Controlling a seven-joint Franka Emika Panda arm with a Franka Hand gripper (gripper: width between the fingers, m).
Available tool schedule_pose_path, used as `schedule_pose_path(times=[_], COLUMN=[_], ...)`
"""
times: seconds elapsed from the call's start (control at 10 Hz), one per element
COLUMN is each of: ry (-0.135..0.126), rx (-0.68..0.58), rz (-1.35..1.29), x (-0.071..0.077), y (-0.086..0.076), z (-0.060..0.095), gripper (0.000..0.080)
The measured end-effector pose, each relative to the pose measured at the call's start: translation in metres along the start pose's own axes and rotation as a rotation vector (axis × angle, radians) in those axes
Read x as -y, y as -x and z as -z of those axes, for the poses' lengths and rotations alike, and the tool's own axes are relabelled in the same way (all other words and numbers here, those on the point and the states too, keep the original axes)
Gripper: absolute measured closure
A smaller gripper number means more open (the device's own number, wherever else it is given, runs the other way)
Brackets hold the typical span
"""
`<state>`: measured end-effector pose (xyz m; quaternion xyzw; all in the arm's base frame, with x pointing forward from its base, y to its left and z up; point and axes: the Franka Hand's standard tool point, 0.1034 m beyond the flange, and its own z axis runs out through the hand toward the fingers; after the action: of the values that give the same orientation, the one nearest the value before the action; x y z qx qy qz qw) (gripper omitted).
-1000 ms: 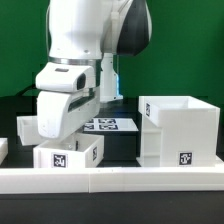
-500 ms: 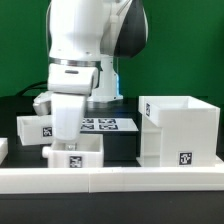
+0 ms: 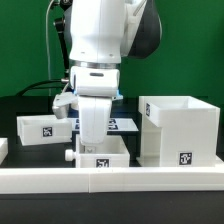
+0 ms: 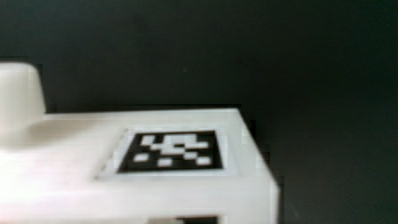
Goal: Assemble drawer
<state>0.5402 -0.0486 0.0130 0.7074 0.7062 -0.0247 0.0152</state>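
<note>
Scanning from the exterior view's left: first tray [image 3: 44, 128] lies loose, off to one side of the gripper [image 3: 96, 138], untouched. The second tray [image 3: 102, 158] sits right under the gripper, jaws apparently closed on its back wall, one finger [image 4: 16, 95] beside its tag [image 4: 175, 152]. The casing [image 3: 180, 130] stands near the gripper's other side, nothing showing inside. Early stage, I judge: neither tray inserted, both left.

Your arm [image 3: 98, 35] is standing upright, its wrist pointing straight down. Your claw [image 3: 96, 138] is hanging low; its finger [image 4: 16, 95] is showing too little to tell the gap.
</note>
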Motion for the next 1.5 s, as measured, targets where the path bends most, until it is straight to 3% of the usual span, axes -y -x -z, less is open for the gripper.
schedule_pose_path(times=[0.3,0.5,0.7,1.0,1.1,1.5], ry=[-0.002,-0.009,-0.038,-0.034,-0.016,-0.017], rx=[0.0,-0.007,-0.011,-0.017,-0.018,-0.022], rz=[-0.002,-0.006,-0.007,-0.01,-0.029,-0.02], x=[0.001,-0.002,-0.003,-0.004,-0.006,-0.008], y=[0.001,-0.011,-0.019,-0.026,-0.025,-0.031], z=[-0.001,-0.001,0.001,0.002,0.003,0.005], gripper=[0.0758,0.0758,0.0758,0.0758,0.0758,0.0758])
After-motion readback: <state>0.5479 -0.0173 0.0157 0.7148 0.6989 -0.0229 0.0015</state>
